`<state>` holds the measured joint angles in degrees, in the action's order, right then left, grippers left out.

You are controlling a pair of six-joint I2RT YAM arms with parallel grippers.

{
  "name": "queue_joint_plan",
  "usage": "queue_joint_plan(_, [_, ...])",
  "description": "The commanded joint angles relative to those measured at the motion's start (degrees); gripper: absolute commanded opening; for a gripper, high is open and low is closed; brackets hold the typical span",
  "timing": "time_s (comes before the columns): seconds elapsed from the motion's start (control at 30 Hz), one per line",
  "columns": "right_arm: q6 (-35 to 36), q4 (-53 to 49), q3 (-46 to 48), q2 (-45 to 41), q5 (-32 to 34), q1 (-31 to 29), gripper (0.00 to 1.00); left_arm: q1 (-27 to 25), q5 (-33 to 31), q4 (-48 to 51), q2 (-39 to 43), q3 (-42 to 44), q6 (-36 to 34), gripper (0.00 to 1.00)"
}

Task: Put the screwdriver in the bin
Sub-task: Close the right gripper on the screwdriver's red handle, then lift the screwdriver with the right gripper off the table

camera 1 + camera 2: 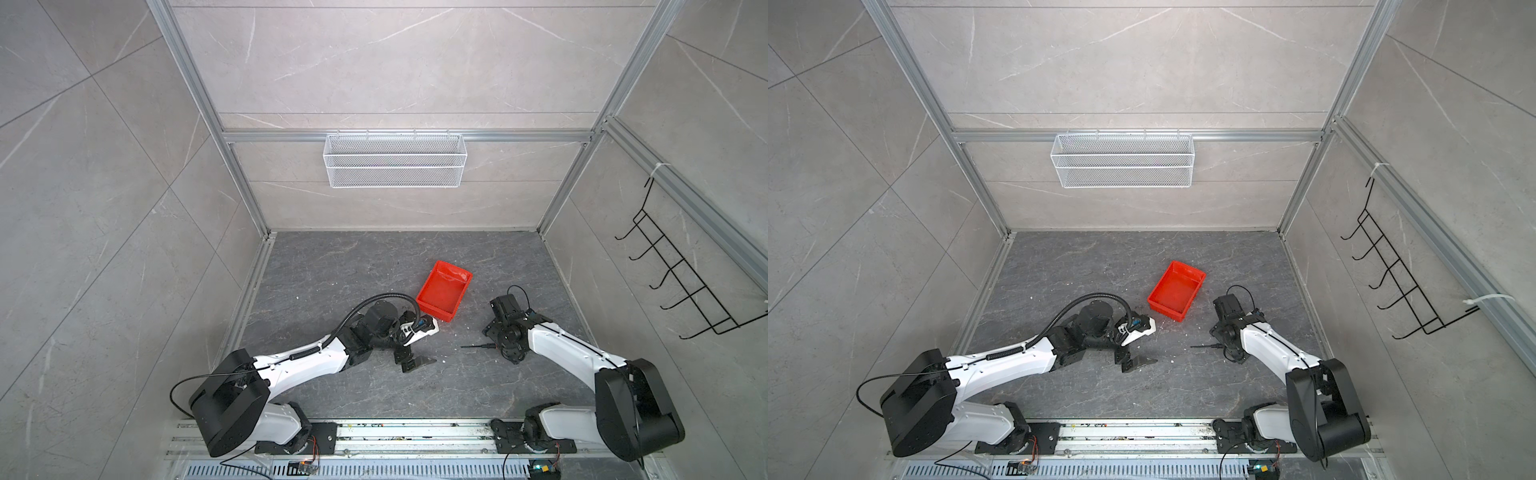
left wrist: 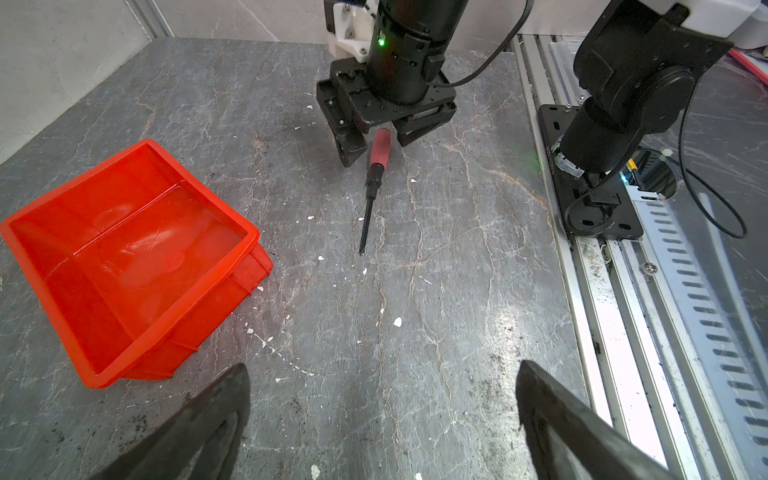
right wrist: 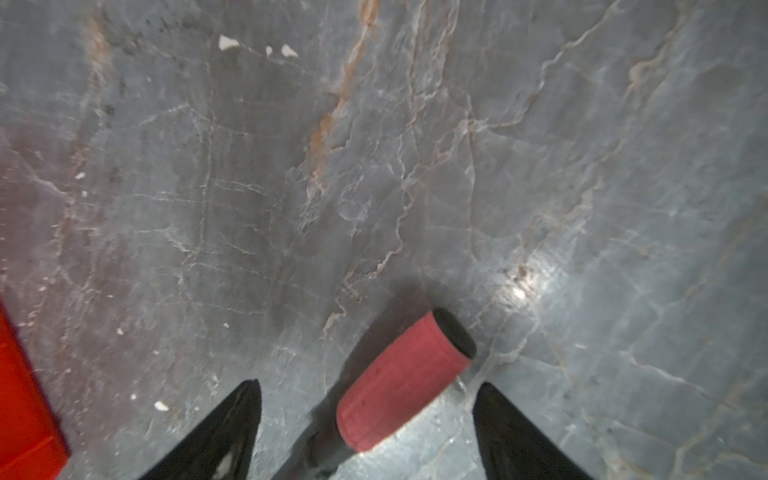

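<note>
We are at the grasp: the right gripper (image 3: pixel 368 386) holds its jaws open astride the screwdriver (image 2: pixel 372 191), flat on the bench (image 2: pixel 415 311) near the bin (image 2: pixel 137 257). Next we pinch the handle squarely and lift. The left gripper (image 2: pixel 382 365) waits, jaws open.

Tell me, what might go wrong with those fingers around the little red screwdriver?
The right gripper has its fingers open around the screwdriver handle, which lies slanted between them: closing may twist or roll it away. Held by the handle, the thin shaft might snag the red bin rim.
</note>
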<state>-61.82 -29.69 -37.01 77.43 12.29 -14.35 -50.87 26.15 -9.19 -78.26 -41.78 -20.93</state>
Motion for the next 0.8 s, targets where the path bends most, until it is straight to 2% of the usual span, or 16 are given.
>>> queue_joint_plan(0.0, [-1.2, 1.0, -0.2, 2.1, 0.2, -0.2, 0.82, -0.1, 2.1, -0.6, -0.1, -1.6, -1.3, 1.0])
queue_joint_plan(0.13, [-2.0, 0.8, -0.6, 4.1, 0.4, -0.3, 0.77, -0.1, 1.9, -0.3, 0.1, -1.7, -1.4, 1.0])
queue_joint_plan(0.67, [-2.5, 0.5, -2.0, 7.6, 1.2, -0.2, 0.46, -0.1, 1.4, 1.9, 0.3, -2.1, -2.9, 1.0])
queue_joint_plan(0.77, [-2.2, 0.3, -2.4, 7.9, 0.9, -0.2, 0.37, -0.2, 1.6, 2.2, -0.1, -2.5, -3.0, 1.0])
